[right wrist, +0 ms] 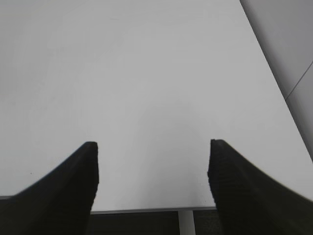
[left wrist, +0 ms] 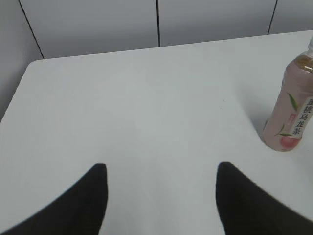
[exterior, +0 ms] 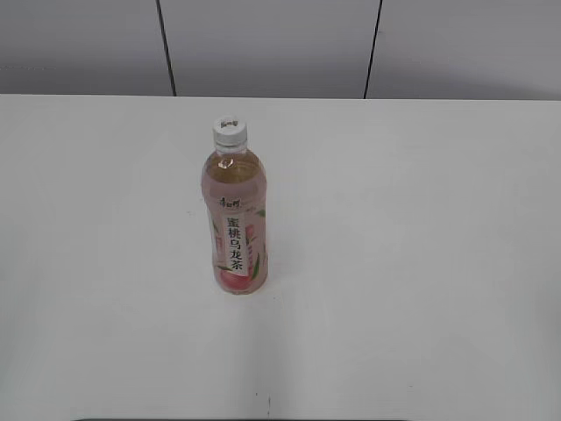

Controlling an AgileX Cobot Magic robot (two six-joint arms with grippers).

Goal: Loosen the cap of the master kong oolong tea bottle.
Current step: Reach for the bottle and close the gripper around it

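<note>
The master kong oolong tea bottle (exterior: pixel 235 219) stands upright near the middle of the white table (exterior: pixel 421 263), with pale amber tea and a pink peach label. Its white ribbed cap (exterior: pixel 229 131) sits on the neck. The bottle also shows at the right edge of the left wrist view (left wrist: pixel 292 115), its cap cut off by the frame. My left gripper (left wrist: pixel 161 169) is open and empty, well to the left of the bottle. My right gripper (right wrist: pixel 153 147) is open and empty over the table's near edge; no bottle shows in that view. Neither gripper shows in the exterior view.
The table's back edge meets a grey panelled wall (exterior: pixel 263 44). In the left wrist view the table's rounded far-left corner (left wrist: pixel 34 63) shows. In the right wrist view the table's near edge (right wrist: pixel 146 209) and a white leg (right wrist: pixel 186 223) show.
</note>
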